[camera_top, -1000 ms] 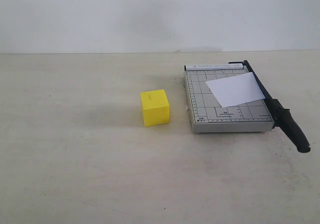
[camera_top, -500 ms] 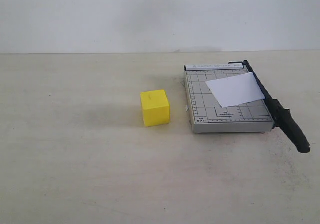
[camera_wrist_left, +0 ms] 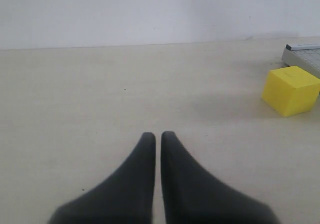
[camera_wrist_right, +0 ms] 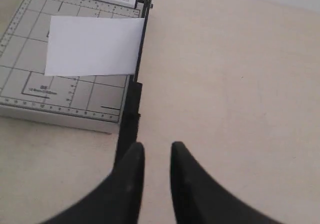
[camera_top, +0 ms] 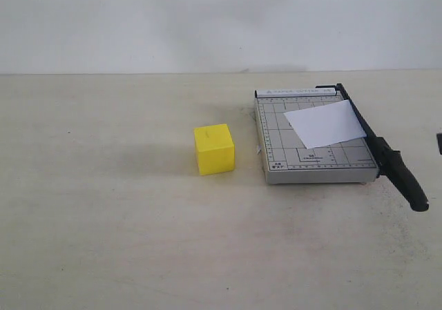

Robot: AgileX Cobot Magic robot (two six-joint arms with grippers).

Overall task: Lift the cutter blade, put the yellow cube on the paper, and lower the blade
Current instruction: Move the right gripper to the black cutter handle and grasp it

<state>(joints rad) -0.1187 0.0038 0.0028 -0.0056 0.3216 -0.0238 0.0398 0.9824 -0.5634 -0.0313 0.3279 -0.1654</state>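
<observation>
The yellow cube (camera_top: 214,149) (camera_wrist_left: 291,91) rests on the table left of the grey trimmer board (camera_top: 283,165) (camera_wrist_right: 20,59). On the board lies the white paper (camera_top: 324,123) (camera_wrist_right: 92,45). The cutter blade (camera_top: 366,134) (camera_wrist_right: 140,59) lies down along the board's right side, with its thick handle (camera_top: 406,181) sticking out past the front. My right gripper (camera_wrist_right: 156,150) hovers just short of the handle, fingers slightly apart and holding nothing; only a dark sliver (camera_top: 439,144) of it shows in the exterior view. Far left of the cube, my left gripper (camera_wrist_left: 157,136) is shut and empty.
A pale wall (camera_top: 221,20) runs behind the beige table (camera_top: 103,220). Bare tabletop lies left of the cube and in front of the board. A corner of the board (camera_wrist_left: 305,54) shows beyond the cube in the left wrist view.
A dark sliver of the right arm has come in at the right edge of the exterior view. Cube, board, paper and blade have not moved.
</observation>
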